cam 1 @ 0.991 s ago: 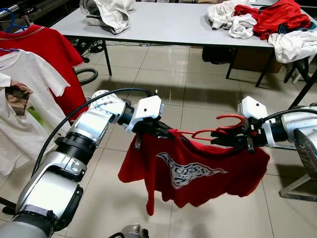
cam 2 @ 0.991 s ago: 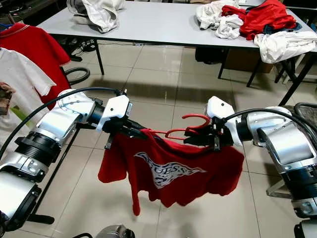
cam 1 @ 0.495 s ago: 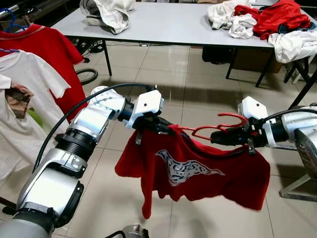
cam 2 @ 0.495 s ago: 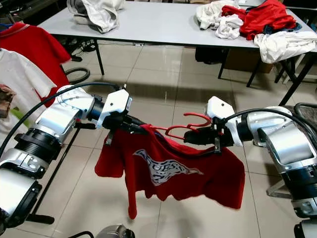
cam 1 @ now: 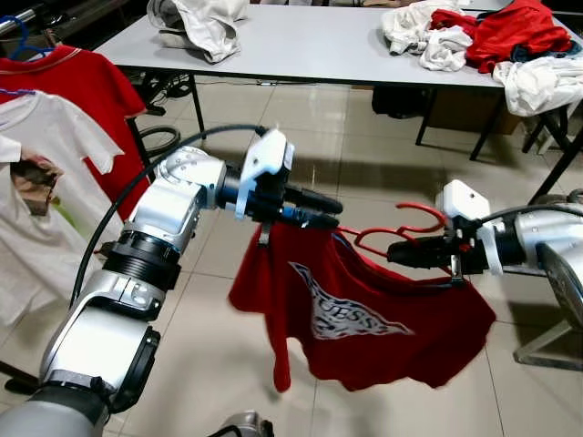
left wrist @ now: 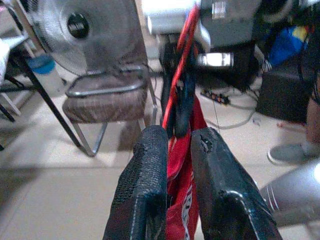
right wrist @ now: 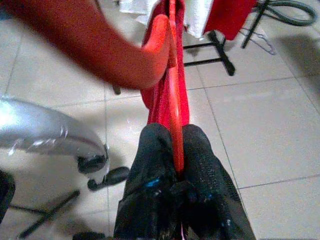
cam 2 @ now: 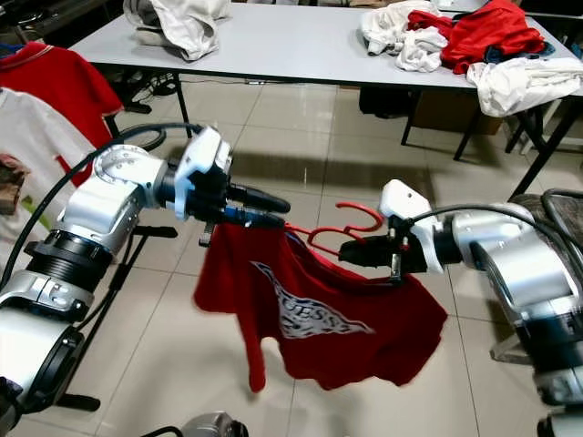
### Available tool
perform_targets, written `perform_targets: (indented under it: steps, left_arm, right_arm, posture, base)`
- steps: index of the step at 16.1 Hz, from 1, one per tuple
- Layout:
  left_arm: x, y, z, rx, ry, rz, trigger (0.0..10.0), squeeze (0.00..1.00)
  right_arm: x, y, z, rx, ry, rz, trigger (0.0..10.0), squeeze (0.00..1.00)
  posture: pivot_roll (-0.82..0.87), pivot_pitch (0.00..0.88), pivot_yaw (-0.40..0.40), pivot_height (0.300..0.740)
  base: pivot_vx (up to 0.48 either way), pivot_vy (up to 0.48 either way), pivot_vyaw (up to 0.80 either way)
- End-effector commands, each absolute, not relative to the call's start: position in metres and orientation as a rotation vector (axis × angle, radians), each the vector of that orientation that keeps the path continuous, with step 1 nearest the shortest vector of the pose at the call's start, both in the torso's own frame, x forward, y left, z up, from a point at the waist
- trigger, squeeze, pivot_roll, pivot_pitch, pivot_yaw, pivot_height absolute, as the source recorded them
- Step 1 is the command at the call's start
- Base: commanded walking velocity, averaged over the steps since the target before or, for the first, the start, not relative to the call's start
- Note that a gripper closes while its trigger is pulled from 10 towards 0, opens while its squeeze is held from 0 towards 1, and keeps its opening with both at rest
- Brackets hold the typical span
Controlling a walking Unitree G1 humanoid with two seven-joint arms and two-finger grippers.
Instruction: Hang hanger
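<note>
While both arms reach out over the tiled floor (cam 1: 383,146), a red hanger (cam 1: 383,238) hangs between them with its long axis running across from claw to claw and its hook (cam 1: 421,211) curling upward near the right one. The right claw (cam 1: 398,254) is closed on the hanger's bar, its fingers (right wrist: 150,150) pinching the red plastic. The left claw (cam 1: 326,211) has its fingers (left wrist: 145,170) slightly parted just above the other end; it no longer grips hanger or cloth. A red shirt (cam 1: 364,319) droops from the hanger. Beyond stands a tabletop (cam 1: 310,41) with clothes (cam 1: 492,32).
</note>
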State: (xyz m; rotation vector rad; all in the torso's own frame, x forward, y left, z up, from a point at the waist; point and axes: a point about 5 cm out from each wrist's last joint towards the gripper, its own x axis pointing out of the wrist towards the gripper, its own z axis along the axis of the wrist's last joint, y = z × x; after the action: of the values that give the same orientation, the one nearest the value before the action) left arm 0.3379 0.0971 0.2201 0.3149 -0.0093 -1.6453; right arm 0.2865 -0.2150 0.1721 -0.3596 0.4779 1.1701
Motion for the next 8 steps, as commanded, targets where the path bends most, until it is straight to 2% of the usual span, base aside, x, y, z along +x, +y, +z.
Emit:
perform_targets:
  steps: [1,2,4,6,8]
  left_arm:
    - [0.338,0.101,0.228,0.307,-0.033,-1.625,10.0,0.00]
    - [0.338,0.105,0.227,0.309,-0.083,-1.573,10.0,0.00]
    - [0.339,0.114,0.218,0.275,-0.047,-1.448,10.0,0.00]
    - [0.337,0.127,0.198,0.232,-0.008,-1.274,10.0,0.00]
    - [0.338,0.146,0.155,0.238,0.073,-0.902,10.0,0.00]
  right_arm:
    - [0.286,-0.216,0.177,-0.341,0.429,1.134,0.0,0.00]
    - [0.285,-0.219,0.169,-0.317,0.421,1.067,0.0,0.00]
    - [0.281,-0.223,0.155,-0.270,0.406,0.941,0.0,0.00]
    - [0.278,-0.229,0.136,-0.178,0.394,0.719,0.0,0.00]
    - [0.265,-0.232,0.108,-0.079,0.392,0.464,0.0,0.00]
  posture:
    - [-0.02,0.000,0.063,0.740]
    - [-0.02,0.000,0.065,0.740]
    - [-0.03,0.000,0.071,0.740]
    - [-0.03,0.000,0.071,0.740]
    - [-0.03,0.000,0.074,0.740]
  base:
    - [0.000,0.000,0.00]
    - [0.000,0.000,0.00]
    - [0.000,0.000,0.00]
    - [0.000,0.000,0.00]
    - [0.000,0.000,0.00]
